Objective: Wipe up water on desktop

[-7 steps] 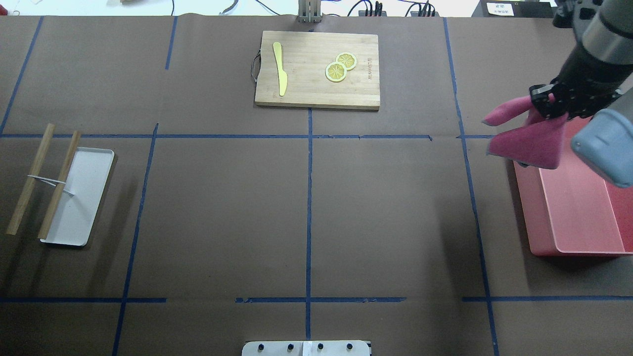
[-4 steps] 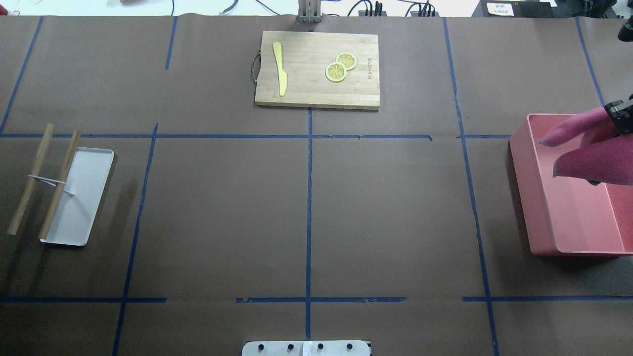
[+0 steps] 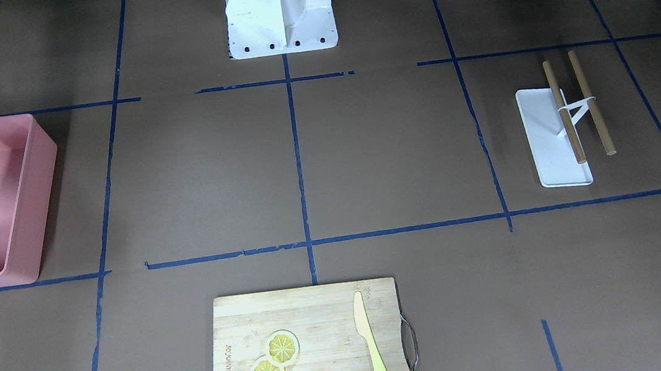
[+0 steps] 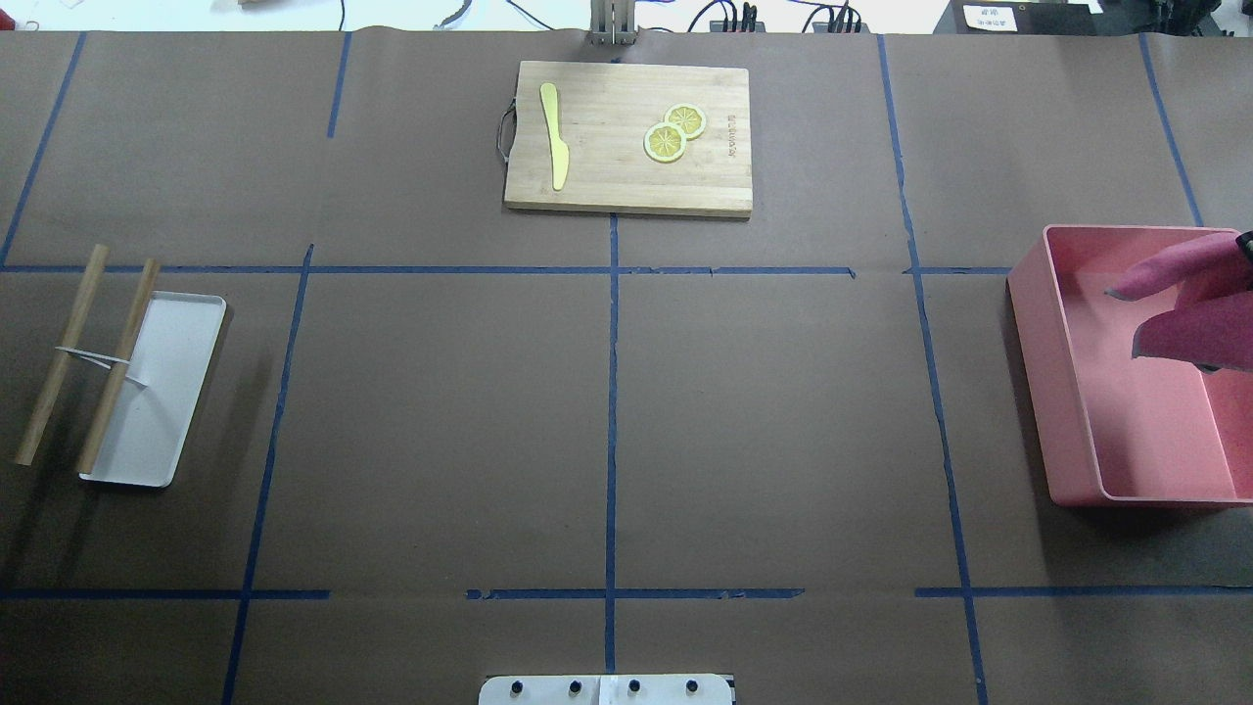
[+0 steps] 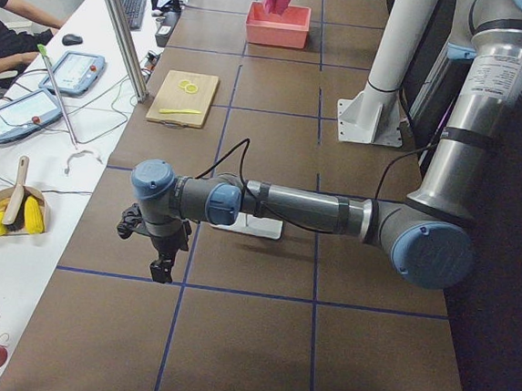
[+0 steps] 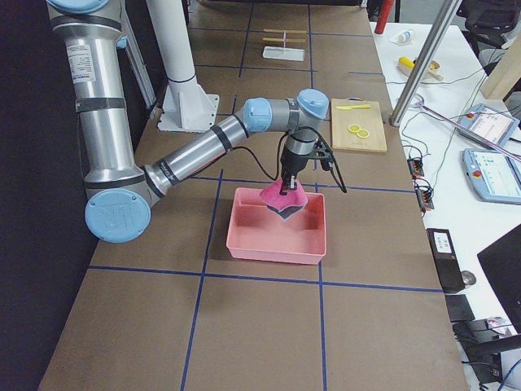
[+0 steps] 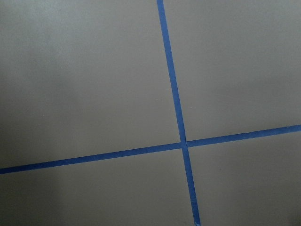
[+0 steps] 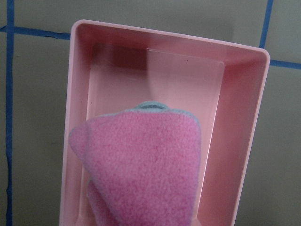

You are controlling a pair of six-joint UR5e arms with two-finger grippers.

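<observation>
The desktop [image 4: 764, 411] is dark brown with blue tape lines; I see no wet patch on it. A pink cloth [image 4: 1194, 323] hangs over the pink bin [image 4: 1038, 372] at the right edge. My right gripper [image 6: 286, 186] is shut on the cloth's top and holds it above the bin's floor. In the right wrist view the cloth [image 8: 146, 165] fills the lower middle, with the bin [image 8: 240, 141] beneath. My left gripper [image 5: 158, 269] hovers low over the desktop at the left end; I cannot tell if it is open or shut.
A bamboo cutting board [image 4: 626, 137] with a yellow knife and two lemon slices lies at the far centre. A white tray [image 4: 157, 392] with two wooden sticks across it sits at the left. The robot base [image 3: 279, 11] stands at the near centre.
My right gripper has carried the pink cloth to the right, from the bin's far left corner to over its inside, and the arm has left the overhead view.
</observation>
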